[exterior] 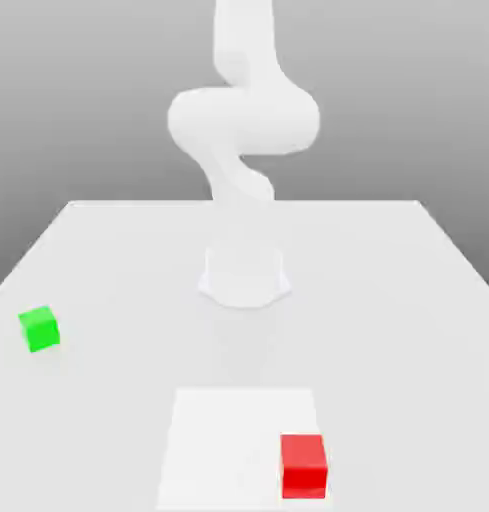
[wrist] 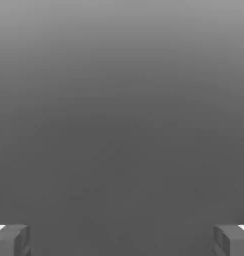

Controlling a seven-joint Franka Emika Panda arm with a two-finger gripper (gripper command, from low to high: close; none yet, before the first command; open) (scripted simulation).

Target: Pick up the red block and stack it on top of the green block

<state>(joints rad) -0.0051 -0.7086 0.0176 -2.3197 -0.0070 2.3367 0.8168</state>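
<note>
The green block (exterior: 39,329) sat close to the worktop's (exterior: 388,300) edge on the exterior view's left, roughly midway between the far and near edges, resting flat with nothing on it or beside it. Moving rightward, the white arm (exterior: 243,130) rose above the middle of the worktop, its base toward the far edge and its upper part rising out of view. The tool (wrist: 122,240) was released: in the hand view its two grey fingertips (wrist: 11,240) stood at opposite sides with a wide bare gap between them and nothing in it.

Further right and nearest the camera, the red block (exterior: 304,465) lay by the near edge, a little toward the exterior view's right of the centre line, on the right-hand part of a paler square patch (exterior: 228,440) in the surface. It too rested flat, one face toward the near edge, and touched nothing.

The relation that mattered was this: the red block lay on the near-edge side of the arm and slightly to the right, well apart from the tool, while the green block lay well off to the left. Being a cube, it offered no long axis, so I judged either pair of opposite faces would serve. The pick had not begun.
</note>
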